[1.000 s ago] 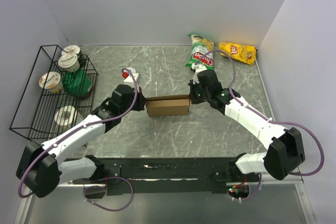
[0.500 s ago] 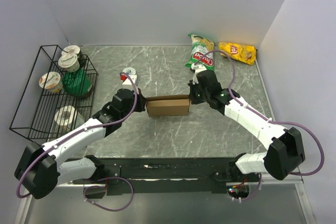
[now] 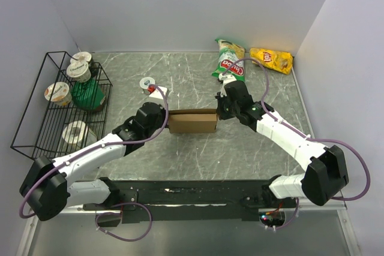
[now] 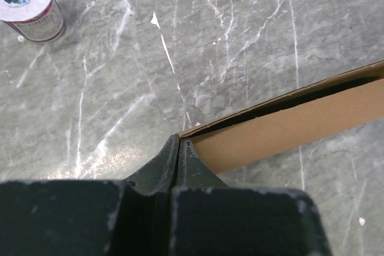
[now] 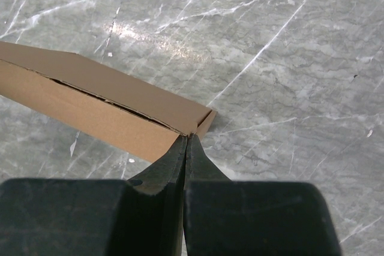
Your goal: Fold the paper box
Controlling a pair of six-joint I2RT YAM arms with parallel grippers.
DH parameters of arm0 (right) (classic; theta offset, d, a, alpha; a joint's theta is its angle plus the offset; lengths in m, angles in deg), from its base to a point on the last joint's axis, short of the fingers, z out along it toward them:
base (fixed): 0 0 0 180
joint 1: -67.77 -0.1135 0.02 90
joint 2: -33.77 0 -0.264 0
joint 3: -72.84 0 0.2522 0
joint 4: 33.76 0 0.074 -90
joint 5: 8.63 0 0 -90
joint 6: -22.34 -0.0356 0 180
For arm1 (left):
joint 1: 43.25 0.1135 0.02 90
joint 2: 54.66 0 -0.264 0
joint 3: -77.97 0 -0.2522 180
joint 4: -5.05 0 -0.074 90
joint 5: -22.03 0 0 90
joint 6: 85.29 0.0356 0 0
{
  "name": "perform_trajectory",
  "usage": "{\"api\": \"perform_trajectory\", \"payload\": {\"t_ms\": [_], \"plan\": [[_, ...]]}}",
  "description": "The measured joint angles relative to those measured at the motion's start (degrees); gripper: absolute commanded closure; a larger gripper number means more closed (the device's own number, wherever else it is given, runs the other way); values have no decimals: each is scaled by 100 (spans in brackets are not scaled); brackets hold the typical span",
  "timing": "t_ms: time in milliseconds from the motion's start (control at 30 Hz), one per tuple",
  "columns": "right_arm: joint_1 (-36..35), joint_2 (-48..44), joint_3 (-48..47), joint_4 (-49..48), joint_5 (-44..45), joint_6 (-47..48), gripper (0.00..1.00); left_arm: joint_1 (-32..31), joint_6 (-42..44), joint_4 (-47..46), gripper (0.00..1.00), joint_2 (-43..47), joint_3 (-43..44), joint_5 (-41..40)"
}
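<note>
Left claw [image 4: 179,154], shut on a thin edge, is holding on: plain brown cardboard box [image 3: 192,122] now touching its tip. Right claw [image 5: 185,148], shut on the box's thin edge, is bracing the opposite end, pinning the box for folding.

One box [image 3: 192,122], two bags [image 3: 230,59] [image 3: 272,59], five cups [image 3: 147,82] [image 3: 81,58] [image 3: 78,72] [image 3: 58,92] [image 3: 76,131]

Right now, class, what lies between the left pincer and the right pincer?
The paper box: in the top view it spans the whole stretch, with the shut left pincer at its left end and the shut right pincer at its right end.
</note>
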Motion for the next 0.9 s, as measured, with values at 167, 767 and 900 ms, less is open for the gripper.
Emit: {"api": "perform_trajectory", "payload": {"t_ms": [167,767,900], "plan": [[0,0,0,4,7,-2,100,-155,70,-15,99,-90,35,-319],[-81,-157,136,-87,85,-214,100,-339,-398,-496,99,-129,-201,-876],[-94,-212,214,-118,116,-306,100,-365,-466,-619,99,-120,-264,-905]]}}
